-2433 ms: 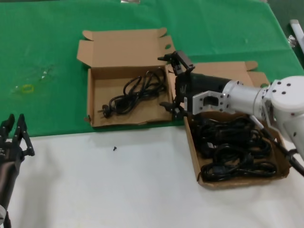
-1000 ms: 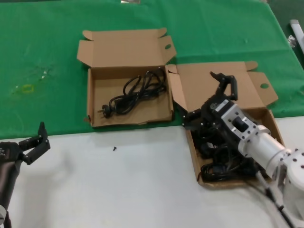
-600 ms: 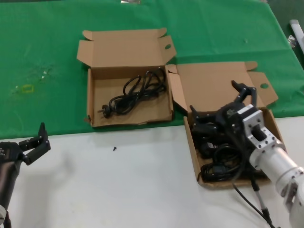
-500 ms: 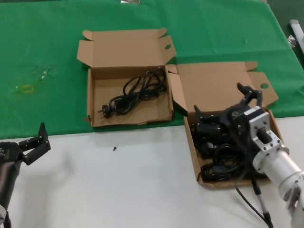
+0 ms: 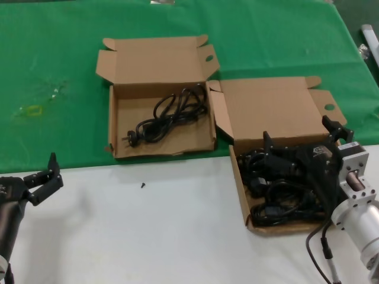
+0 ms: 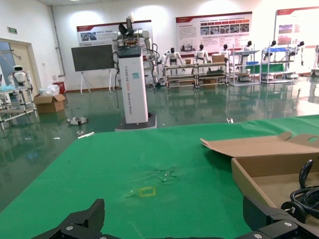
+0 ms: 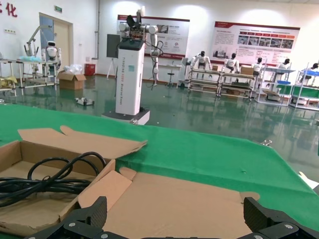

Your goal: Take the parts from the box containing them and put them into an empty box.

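**Now hovering over the full box**

Head view: my right gripper (image 5: 302, 145) hangs low over the parts (image 5: 284, 189) in the box containing them (image 5: 240, 183), fingers spread, pointing nearly level. One cord (image 5: 169, 115) already lies in the empty box (image 5: 115, 118). My left gripper (image 5: 32, 177) waits open over the table (image 5: 148, 236).

Right wrist view: both fingers (image 7: 84, 219) stand wide apart, nothing between.

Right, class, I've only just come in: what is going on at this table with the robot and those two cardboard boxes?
The right gripper, fingers spread open, is low over the pile of black coiled power cords in the right-hand brown cardboard box, holding nothing yet. The other brown cardboard box, on the green cloth, already holds one black cord bundle. The left gripper waits open at the near left over the white tabletop.
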Available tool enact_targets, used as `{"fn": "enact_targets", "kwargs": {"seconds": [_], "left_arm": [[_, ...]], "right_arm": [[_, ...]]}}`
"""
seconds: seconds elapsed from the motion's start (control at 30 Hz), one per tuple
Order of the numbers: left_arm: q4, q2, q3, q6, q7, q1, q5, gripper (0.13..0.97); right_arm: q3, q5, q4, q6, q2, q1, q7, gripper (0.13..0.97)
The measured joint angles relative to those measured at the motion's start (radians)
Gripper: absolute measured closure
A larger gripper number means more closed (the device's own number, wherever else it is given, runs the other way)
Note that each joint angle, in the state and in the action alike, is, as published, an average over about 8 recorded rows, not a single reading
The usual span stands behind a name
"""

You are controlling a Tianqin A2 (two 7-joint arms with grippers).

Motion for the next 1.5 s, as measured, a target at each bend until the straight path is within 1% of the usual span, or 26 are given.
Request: {"fn": "enact_targets", "kwargs": {"seconds": [1.5], "left_arm": [[0.000, 0.000, 0.000, 0.000, 0.000, 0.000, 0.000, 0.132]], "right_arm": [[0.001, 0.000, 0.002, 0.001, 0.000, -0.002, 0.002, 0.129]]}}
